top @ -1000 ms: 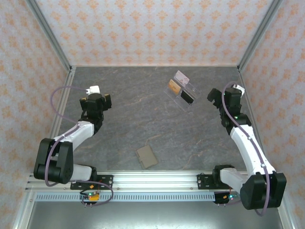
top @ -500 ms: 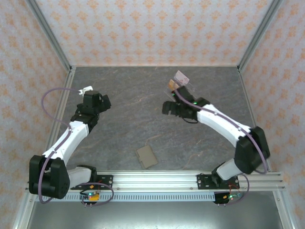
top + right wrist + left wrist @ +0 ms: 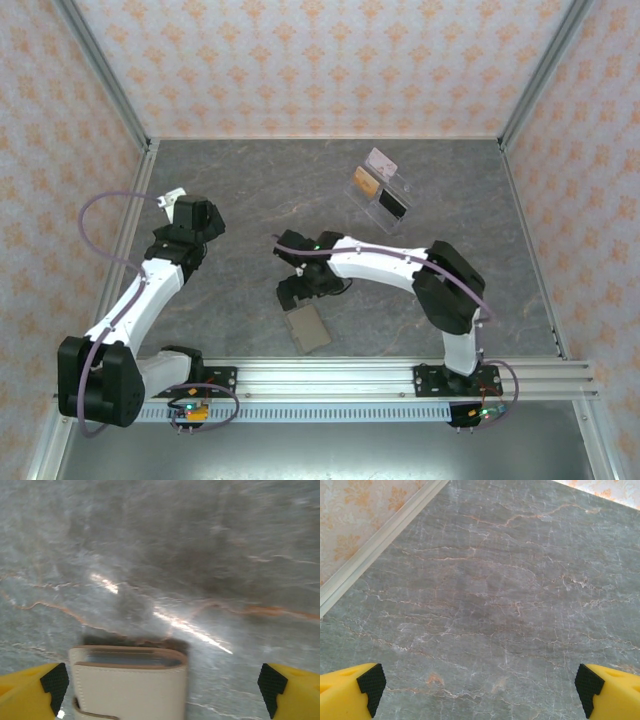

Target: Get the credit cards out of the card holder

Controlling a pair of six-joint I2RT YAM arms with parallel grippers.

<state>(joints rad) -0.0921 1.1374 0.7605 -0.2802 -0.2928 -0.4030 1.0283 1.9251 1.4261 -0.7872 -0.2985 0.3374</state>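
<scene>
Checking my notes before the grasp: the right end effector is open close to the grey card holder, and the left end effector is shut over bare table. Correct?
Not quite. The left end effector is open, not shut: the left wrist view shows its fingertips far apart over bare table. The right end effector is indeed open close to the grey card holder.

Wallet (image 3: 308, 329) flat on table (image 3: 240, 190), at near edge, just left of centre, close behind rail (image 3: 330, 375). Right gripper (image 3: 292, 292) above wallet's far-left edge; right arm (image 3: 390, 265) reaches leftward across table from base at near right. In right wrist view wallet lies between fingertips, nearer left one. Stand (image 3: 383, 195) far, right of centre, well apart from wallet; cards (image 3: 365, 183) spread across stand. Left gripper (image 3: 190, 212) over table's left side, near left wall (image 3: 60, 200), well apart from wallet and stand
</scene>
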